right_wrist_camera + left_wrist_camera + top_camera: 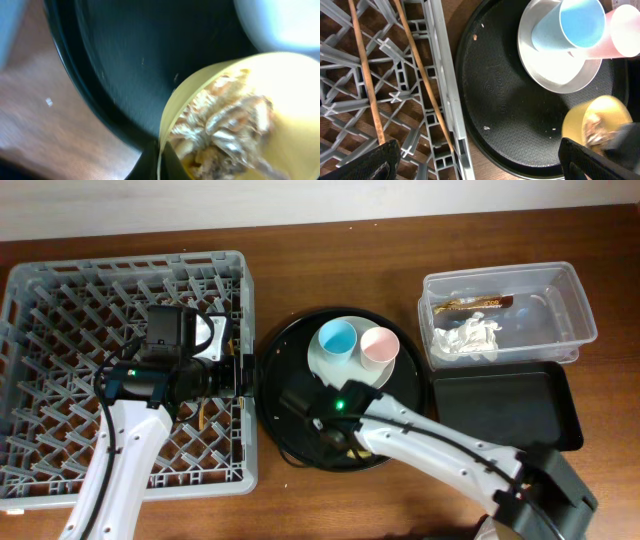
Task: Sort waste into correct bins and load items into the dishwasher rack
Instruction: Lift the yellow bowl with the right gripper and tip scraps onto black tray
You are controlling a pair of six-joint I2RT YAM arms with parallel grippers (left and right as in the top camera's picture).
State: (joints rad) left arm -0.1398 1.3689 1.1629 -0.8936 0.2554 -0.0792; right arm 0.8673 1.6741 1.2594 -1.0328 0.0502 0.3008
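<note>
1. Two chopsticks [420,70] lie in the dishwasher rack [60,280]; my left gripper [480,162] hangs wide open.
2. My right gripper [159,152] pinches the yellow bowl [597,117] of food scraps [220,125] over the round tray [510,100].

the left arm [120,460] reached up from the near left, left gripper [246,374] tilted downward, jaws spread wide. the right arm [440,450] stretched leftward, right gripper [338,438] pinching the yellow bowl [290,80] rim.

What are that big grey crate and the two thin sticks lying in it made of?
The crate looks like moulded plastic: even matte grey, with uniform lattice ribs and pegs. The sticks look like wood, dull brown and slightly uneven in tone, though they may be bamboo.
</note>
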